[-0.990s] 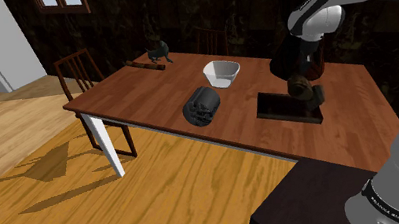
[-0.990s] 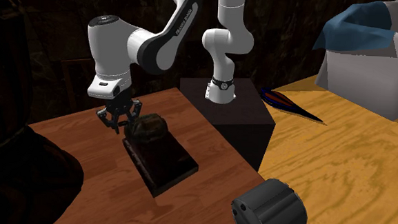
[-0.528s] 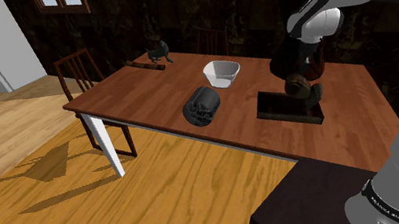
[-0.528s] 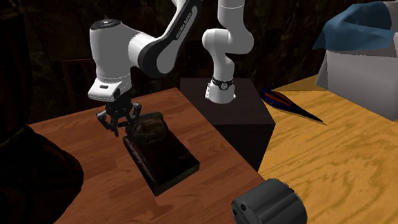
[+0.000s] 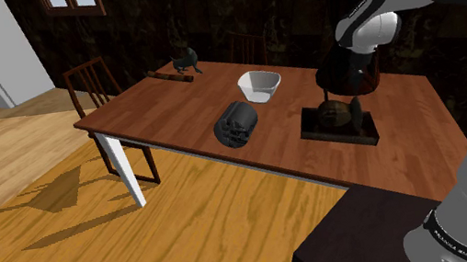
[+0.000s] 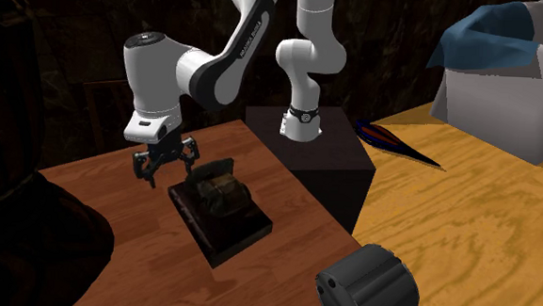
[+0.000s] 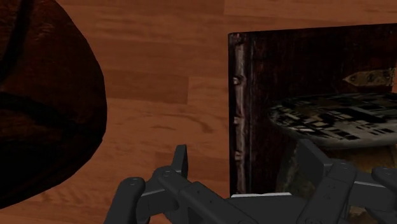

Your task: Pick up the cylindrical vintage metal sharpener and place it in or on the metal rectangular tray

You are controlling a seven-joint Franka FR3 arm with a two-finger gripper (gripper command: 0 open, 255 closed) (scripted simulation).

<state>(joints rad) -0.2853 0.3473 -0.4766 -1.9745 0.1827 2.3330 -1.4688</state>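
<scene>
The sharpener (image 6: 219,187), a squat dark cylinder with worn metal patches, rests on the dark rectangular tray (image 6: 233,232) near the end closest to my gripper. In the shoulder view the sharpener (image 5: 339,114) sits on the tray (image 5: 320,130) just below the hand. My gripper (image 6: 167,162) hangs open a little above the tray's end, beside the sharpener and not touching it. In the wrist view the fingers (image 7: 180,163) stand apart, with the tray's edge (image 7: 240,95) between them and the sharpener (image 7: 337,121) by the other finger.
On the brown wooden table (image 5: 173,106) stand a white bowl (image 5: 259,85), a dark ribbed drum (image 5: 235,124) and a small dark figure (image 5: 184,59) at the far end. A dark rounded shape (image 7: 44,95) lies close beside the gripper. A chair (image 5: 96,83) stands at the table's far side.
The gripper has opened and let go of the sharpener, which has dropped onto the tray. The hand has come down slightly and sits off to the sharpener's side.
</scene>
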